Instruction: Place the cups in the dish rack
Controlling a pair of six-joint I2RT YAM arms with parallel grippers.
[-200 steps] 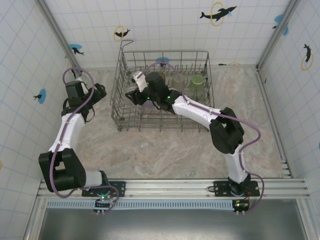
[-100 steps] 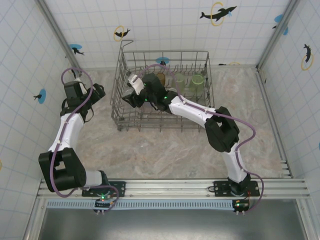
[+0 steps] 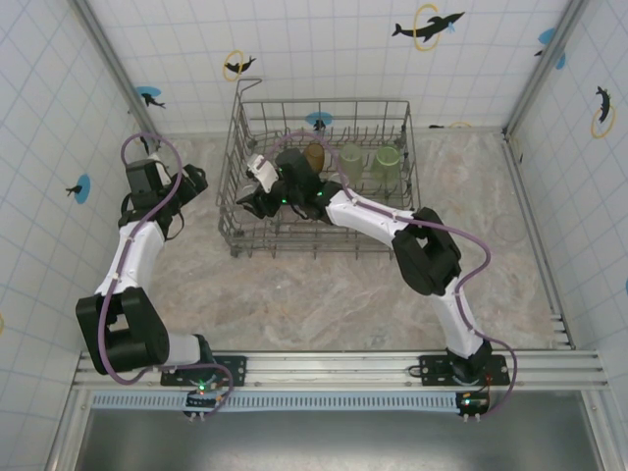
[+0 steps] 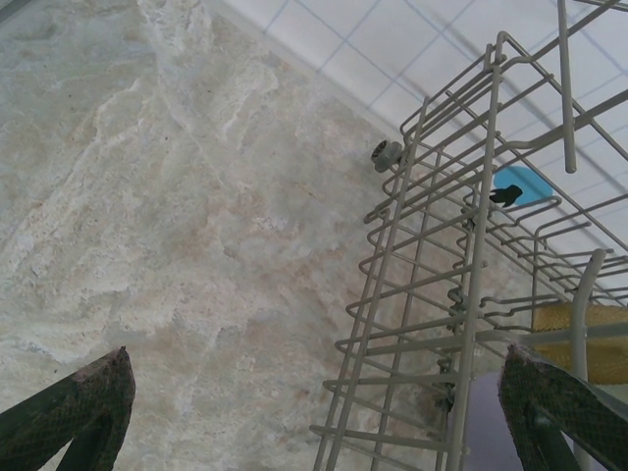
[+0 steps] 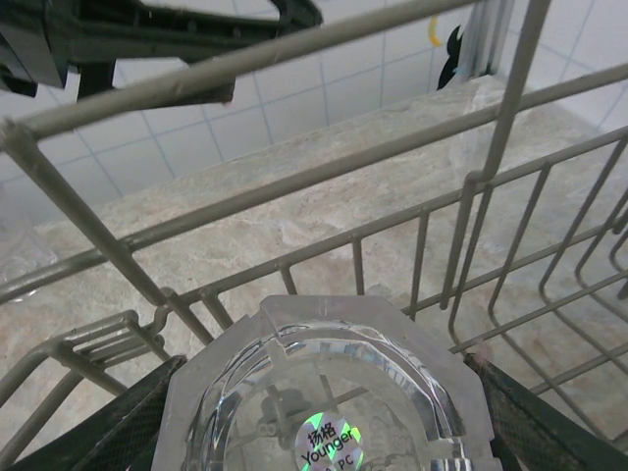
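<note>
**Clear cup** (image 5: 314, 392): clamped between the pads of the right gripper (image 5: 324, 422), with its base toward the wrist camera and its mouth pointing away. It is inside the dish rack (image 3: 373, 102), at the left end, close to the wires of the left wall. Judgement: it is held base-first so that it can go down mouth-first among the tines and drain. Not yet let go.

Material: hard see-through plastic with an eight-sided faceted base and a small shiny round sticker at the centre. The walls look smooth and probably slippery. The pads bear on opposite sides.

**Other cups:** an amber-brown cup (image 3: 315, 154) and two pale green cups (image 3: 350, 159) (image 3: 389, 162) stand in a row along the far side of the rack, to the right of the gripper. Judgement: the left end is the free space, hence the reach there.

**Rack:** stands at the far middle of the table (image 3: 324, 294). It is an open grid of grey wire with upright tines and a small roller wheel (image 4: 383, 155) on its wall. In the left wrist view a lavender patch and a yellow-amber one show through the wires. These are likely cups, but they are too cropped to be sure.

**Left gripper** (image 3: 193, 182): just outside the rack's left wall, over the table. Its fingers (image 4: 83, 407) are spread wide with nothing between them. Judgement: it is parked aside to leave the rack to the right arm.

**Table:** mottled beige with a stone pattern and a matte surface.
</note>
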